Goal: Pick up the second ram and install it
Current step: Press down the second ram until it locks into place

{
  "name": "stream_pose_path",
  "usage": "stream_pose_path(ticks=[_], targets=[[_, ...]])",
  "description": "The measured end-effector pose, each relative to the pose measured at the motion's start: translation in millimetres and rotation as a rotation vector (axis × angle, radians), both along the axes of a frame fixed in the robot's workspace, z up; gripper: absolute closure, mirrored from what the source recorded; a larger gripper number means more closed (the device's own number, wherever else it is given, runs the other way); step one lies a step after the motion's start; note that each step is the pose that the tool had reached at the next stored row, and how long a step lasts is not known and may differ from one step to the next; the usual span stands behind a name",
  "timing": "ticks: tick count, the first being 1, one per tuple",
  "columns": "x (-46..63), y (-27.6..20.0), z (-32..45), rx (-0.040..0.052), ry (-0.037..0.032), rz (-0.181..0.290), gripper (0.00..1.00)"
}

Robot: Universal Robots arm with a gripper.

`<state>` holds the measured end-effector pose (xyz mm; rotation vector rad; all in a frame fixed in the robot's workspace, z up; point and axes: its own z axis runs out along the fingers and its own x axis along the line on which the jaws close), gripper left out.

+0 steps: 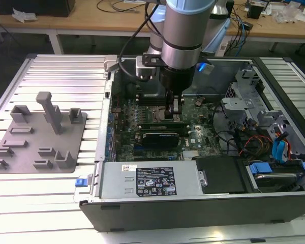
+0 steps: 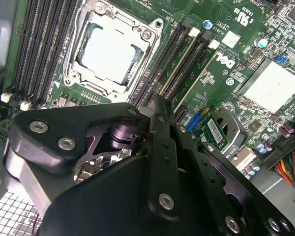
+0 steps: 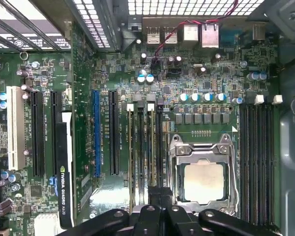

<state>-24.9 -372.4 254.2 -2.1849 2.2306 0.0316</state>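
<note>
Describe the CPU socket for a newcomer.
Look inside the open computer case at the green motherboard. Between two banks of long black memory slots sits the CPU socket: square and silver-framed, unlike the thin slots, with a pale metal plate at its centre.

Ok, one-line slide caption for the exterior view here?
Robot arm's gripper lowered inside the open computer case, over the motherboard's memory slots; grey fixture tray at the exterior view's left.
</note>
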Motion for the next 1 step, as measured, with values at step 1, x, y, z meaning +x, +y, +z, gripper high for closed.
stream_pose_path(ticks=[1], targets=[[0.0,0.0,0.1,0.0000,0.0000,0.000,0.92]])
